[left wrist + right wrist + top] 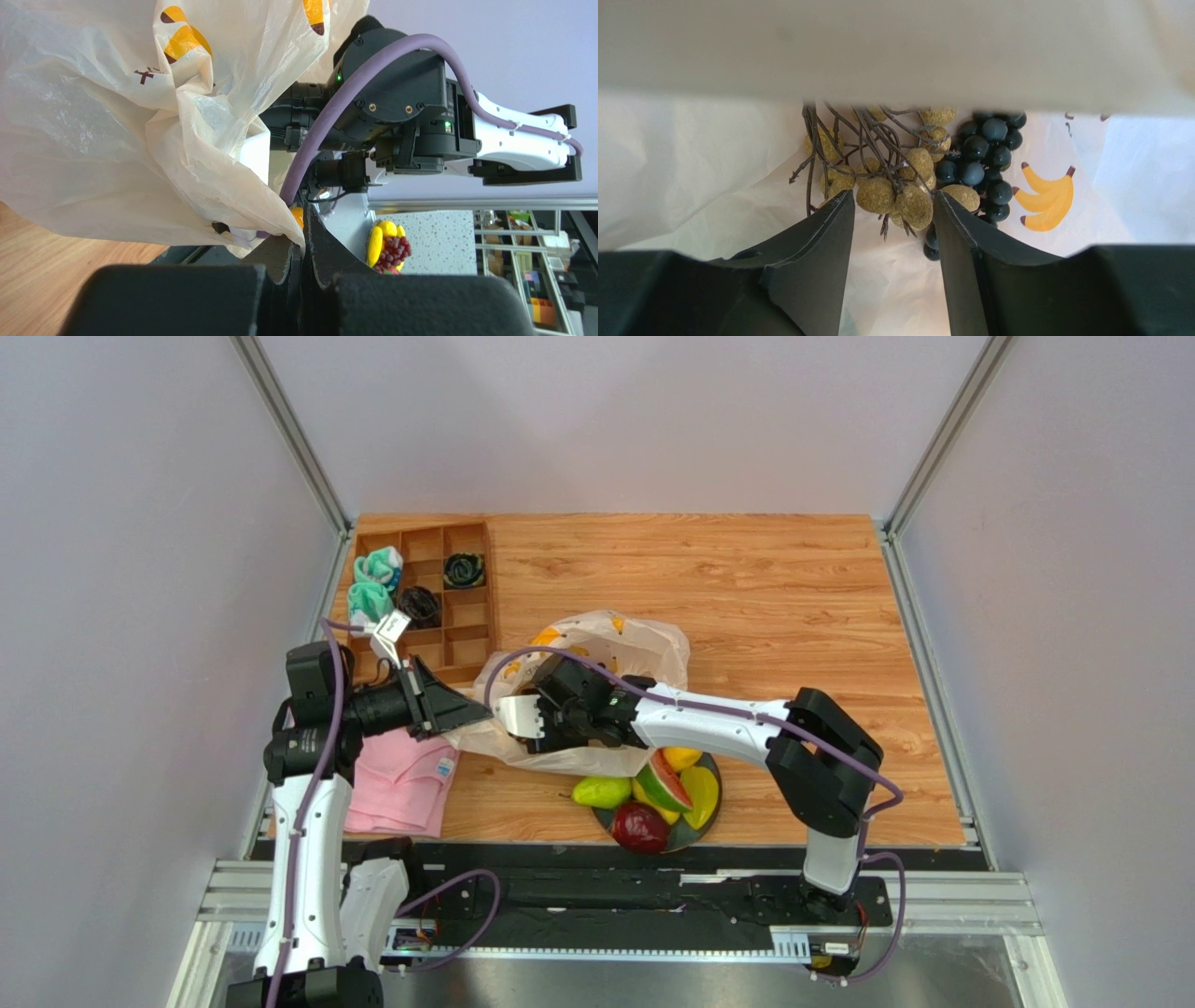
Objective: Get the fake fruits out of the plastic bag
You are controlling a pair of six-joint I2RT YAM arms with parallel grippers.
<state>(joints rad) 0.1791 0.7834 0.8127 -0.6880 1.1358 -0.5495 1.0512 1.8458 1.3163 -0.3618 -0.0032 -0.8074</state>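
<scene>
Top external: I see my left gripper (467, 717) at the near-left edge of the plastic bag (624, 647) and my right gripper (522, 717) reaching into its mouth. A green pear (601, 791), watermelon slice (662, 786) and dark red apple (640, 826) sit on the plate (713, 819) beside the bag.

Left wrist: my left gripper (303, 239) is pinched tight on the bag's (105, 140) edge.

Right wrist: my right gripper (894, 204) stands partly parted inside the bag (689, 175), with the yellow-brown longan bunch (906, 199) between its tips and the dark grape bunch (987, 161) just beside it.

2 white-and-black arms (709, 717) with purple cables (365, 77)
</scene>
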